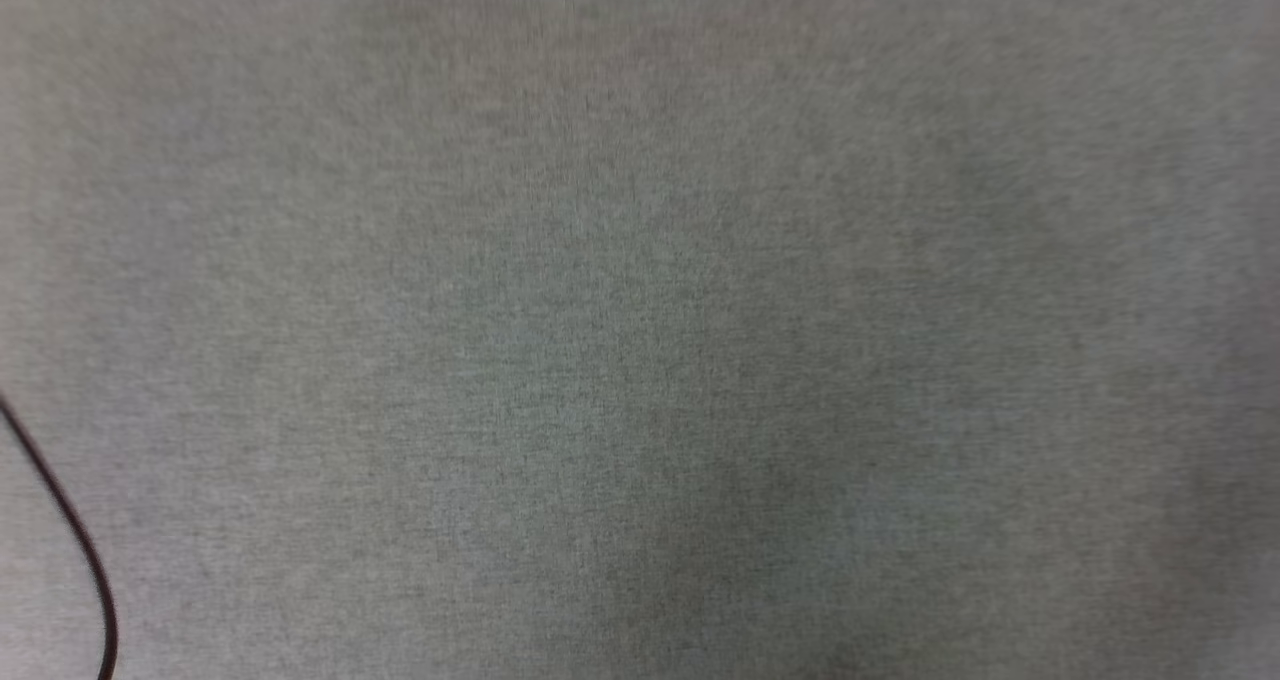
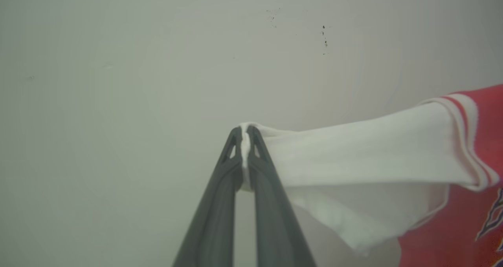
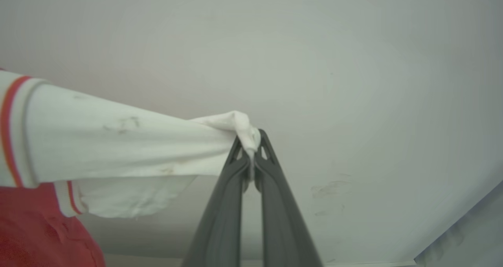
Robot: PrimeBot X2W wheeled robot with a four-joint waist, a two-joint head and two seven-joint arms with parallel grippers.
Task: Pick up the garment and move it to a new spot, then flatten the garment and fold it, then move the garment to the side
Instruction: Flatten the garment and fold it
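Both clamped, left claw (image 2: 244, 135) and right claw (image 3: 251, 141) pinch the garment (image 2: 373, 149) by its sleeves

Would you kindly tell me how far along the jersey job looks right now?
Done: the pickup. The left gripper and the right gripper are each shut on a white sleeve of the garment, stretched between them before a pale wall. In hand: apparently carrying it to a new spot over the grey surface. Left: laying it down, flattening, folding, moving it aside.
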